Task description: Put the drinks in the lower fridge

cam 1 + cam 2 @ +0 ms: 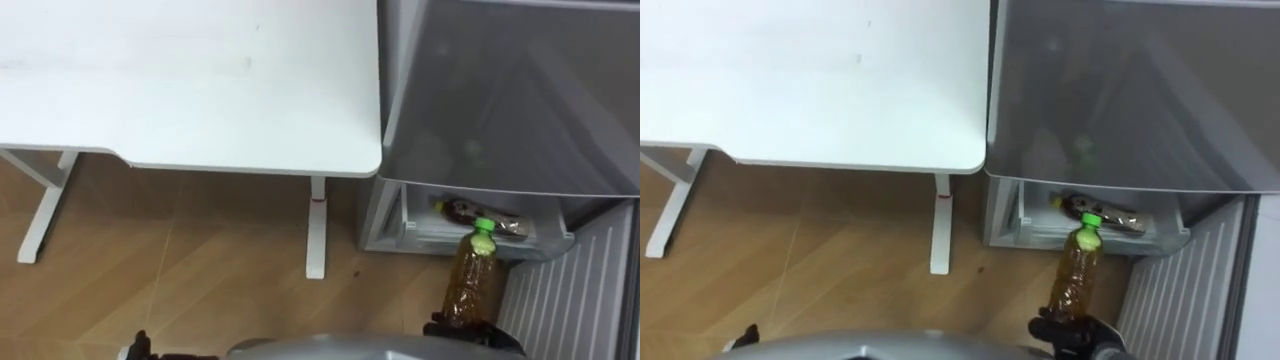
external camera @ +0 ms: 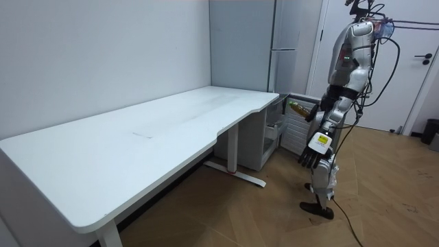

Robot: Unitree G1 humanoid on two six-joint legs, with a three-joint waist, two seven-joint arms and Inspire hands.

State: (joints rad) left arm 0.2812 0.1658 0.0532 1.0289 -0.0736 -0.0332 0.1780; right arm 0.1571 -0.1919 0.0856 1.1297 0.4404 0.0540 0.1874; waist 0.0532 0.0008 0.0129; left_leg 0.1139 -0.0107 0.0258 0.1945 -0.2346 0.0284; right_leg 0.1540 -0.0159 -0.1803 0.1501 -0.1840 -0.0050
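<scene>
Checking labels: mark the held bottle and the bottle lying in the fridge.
green-capped drink bottle [image 1: 474,285]: left eye view, amber body.
lying drink bottle [image 1: 462,210]: left eye view, dark body.

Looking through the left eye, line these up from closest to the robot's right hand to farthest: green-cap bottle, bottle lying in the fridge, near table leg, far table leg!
From the right hand:
1. Green-cap bottle, upright in its fingers.
2. Lying bottle, in the fridge's bottom compartment.
3. Near table leg, beside the fridge.
4. Far table leg, far left.
</scene>
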